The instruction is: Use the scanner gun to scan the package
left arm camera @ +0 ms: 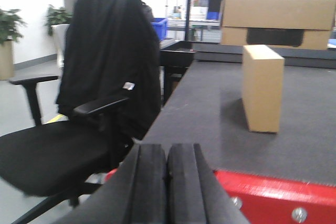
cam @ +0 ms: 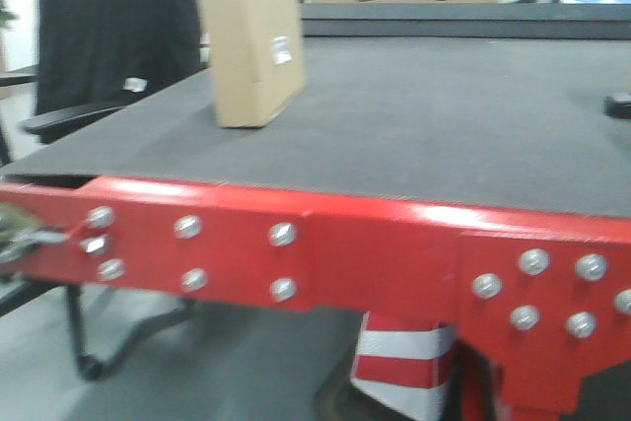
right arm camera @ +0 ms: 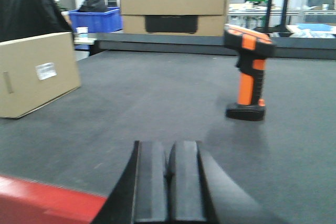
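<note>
Package (cam: 251, 56) stands upright on the dark table mat (cam: 444, 125), left side, near the front edge. Its white barcode label (cam: 281, 49) is on the side turned toward the middle of the table. My guess is it was set that way so a scanner coming from the right gets a clear line to the code.

Scanner gun (right arm camera: 249, 74) stands upright on its flat black base, right part of the mat, well apart from the package. The orange handle is vertical and free on all sides, so probably staged for an easy side grasp.

Right gripper (right arm camera: 169, 156) is low at the table's near edge, facing the gun. Its pads are pressed together with nothing between them. Left gripper (left arm camera: 167, 153) is the same: pads closed flat against each other, empty, sitting by the red frame (cam: 345, 244) and looking along the mat at the package. Neither touches anything.

Task looks not yet begun. The next step is likely the right jaws spreading and reaching for the handle.

Background: larger cardboard box (right arm camera: 173, 9) with a dark panel behind the table, a blue bin (right arm camera: 94, 19), and an office chair (left arm camera: 79, 114) with a black jacket on the left.
</note>
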`<state>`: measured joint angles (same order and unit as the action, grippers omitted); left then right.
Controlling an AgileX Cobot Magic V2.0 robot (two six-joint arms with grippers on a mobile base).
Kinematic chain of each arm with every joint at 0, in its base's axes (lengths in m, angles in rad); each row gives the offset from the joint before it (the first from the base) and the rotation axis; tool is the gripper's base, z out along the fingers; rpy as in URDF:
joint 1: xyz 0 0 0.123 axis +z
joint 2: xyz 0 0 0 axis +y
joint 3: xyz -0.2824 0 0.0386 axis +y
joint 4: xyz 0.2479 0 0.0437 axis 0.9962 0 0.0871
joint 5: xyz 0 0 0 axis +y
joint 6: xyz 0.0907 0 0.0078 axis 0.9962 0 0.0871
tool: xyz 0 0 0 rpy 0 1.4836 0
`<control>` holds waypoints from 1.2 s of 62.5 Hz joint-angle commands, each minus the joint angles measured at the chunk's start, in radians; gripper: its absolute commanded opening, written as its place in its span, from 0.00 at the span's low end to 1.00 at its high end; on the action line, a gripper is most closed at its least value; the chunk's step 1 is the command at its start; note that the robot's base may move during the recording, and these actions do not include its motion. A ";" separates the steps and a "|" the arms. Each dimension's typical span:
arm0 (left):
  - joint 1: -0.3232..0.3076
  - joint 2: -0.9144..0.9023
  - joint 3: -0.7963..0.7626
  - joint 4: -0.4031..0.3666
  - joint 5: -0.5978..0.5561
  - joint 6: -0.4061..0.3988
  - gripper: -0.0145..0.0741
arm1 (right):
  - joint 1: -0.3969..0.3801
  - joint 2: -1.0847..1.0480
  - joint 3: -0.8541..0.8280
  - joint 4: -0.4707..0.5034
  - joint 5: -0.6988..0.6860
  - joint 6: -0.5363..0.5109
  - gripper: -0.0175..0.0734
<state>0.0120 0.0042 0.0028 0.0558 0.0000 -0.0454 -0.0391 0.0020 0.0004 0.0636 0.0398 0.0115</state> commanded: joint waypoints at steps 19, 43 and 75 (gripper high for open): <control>-0.019 -0.004 -0.003 0.004 -0.020 0.005 0.06 | 0.000 -0.002 0.000 -0.004 -0.019 -0.002 0.01; -0.008 -0.004 -0.003 0.004 -0.020 0.005 0.06 | 0.000 -0.002 0.000 -0.004 -0.019 -0.002 0.01; -0.006 -0.004 -0.003 0.004 -0.020 0.005 0.06 | 0.000 -0.002 0.000 -0.004 -0.019 -0.002 0.01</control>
<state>0.0007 0.0042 0.0028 0.0558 0.0000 -0.0454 -0.0391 0.0020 0.0004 0.0636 0.0398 0.0115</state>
